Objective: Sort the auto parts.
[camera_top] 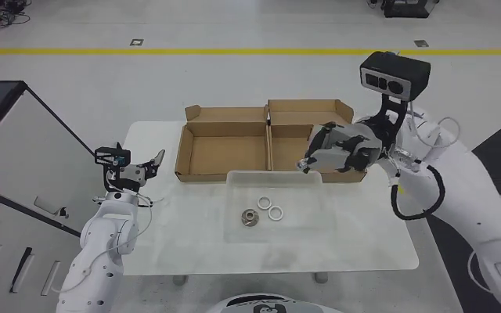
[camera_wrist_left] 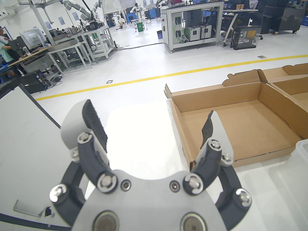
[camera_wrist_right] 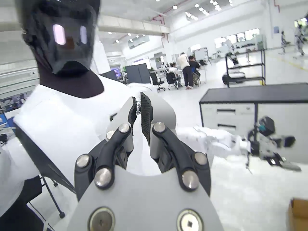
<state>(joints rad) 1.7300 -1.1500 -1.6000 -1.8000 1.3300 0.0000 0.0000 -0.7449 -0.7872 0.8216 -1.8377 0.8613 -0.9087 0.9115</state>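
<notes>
With right tool (camera_wrist_right: 141,102) pinched on small screw (camera_wrist_right: 137,106), lower toward cardboard box (camera_top: 286,152) beneath before releasing; left tool (camera_wrist_left: 154,126) spread wide, empty.

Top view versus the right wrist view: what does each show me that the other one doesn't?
Top view: a clear tray holding two white rings and a metal hub. Right wrist view: a small threaded part pinched between the fingers. Both: the right gripper, shut, and part of a cardboard box.
</notes>
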